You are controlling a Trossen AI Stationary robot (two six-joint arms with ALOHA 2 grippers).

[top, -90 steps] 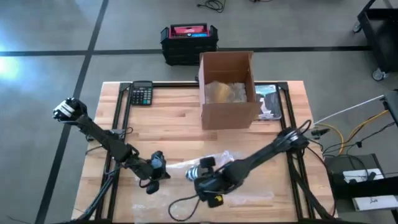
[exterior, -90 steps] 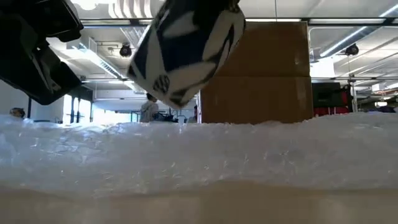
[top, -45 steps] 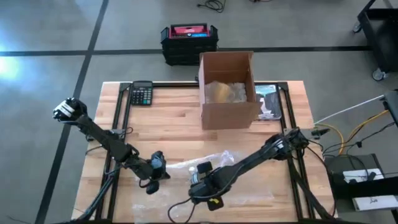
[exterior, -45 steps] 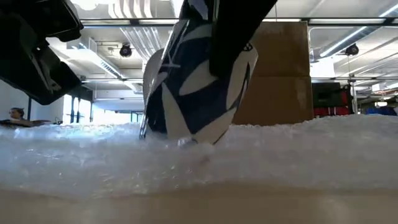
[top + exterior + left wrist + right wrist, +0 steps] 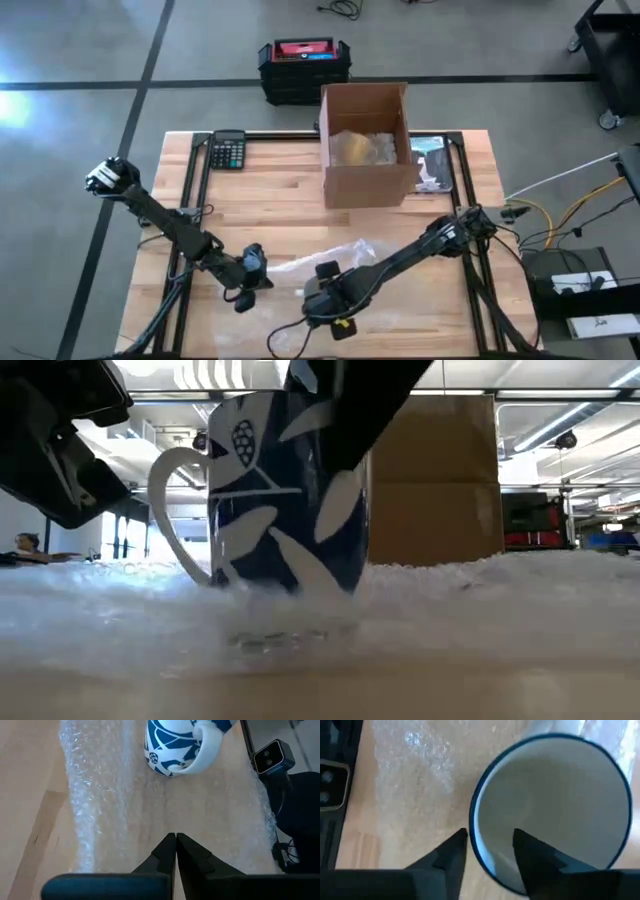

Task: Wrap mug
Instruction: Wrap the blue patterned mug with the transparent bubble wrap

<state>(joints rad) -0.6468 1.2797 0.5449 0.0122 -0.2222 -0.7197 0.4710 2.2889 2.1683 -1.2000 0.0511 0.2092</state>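
Mug (image 5: 285,490) first, and it stands upright on the bubble wrap (image 5: 330,262) near the front edge of the table (image 5: 270,190), blue with white leaves, handle sticking out sideways in the low view. Right gripper (image 5: 487,845) comes down from above with its fingers straddling the rim, one finger outside the wall and one inside the bowl, standing open around that wall. So the mug sits directly under the claw, its open mouth facing up at the wrist camera.

Left gripper (image 5: 176,851) waits with fingers pressed together, nothing between them, hovering low over the wrap. From above it is at about nine o'clock from the mug, just beside the sheet's edge. In its own view the mug lies ahead, apart from the fingertips.

My read: this is the set-down. To do it well, the right claw should stay open and rise straight up, so the inner finger does not drag the rim and tip the mug. The base looks settled into the bubbles, so it should stay. Then the left can take a sheet edge.

Cardboard box (image 5: 366,142) sits at twelve o'clock, well apart.
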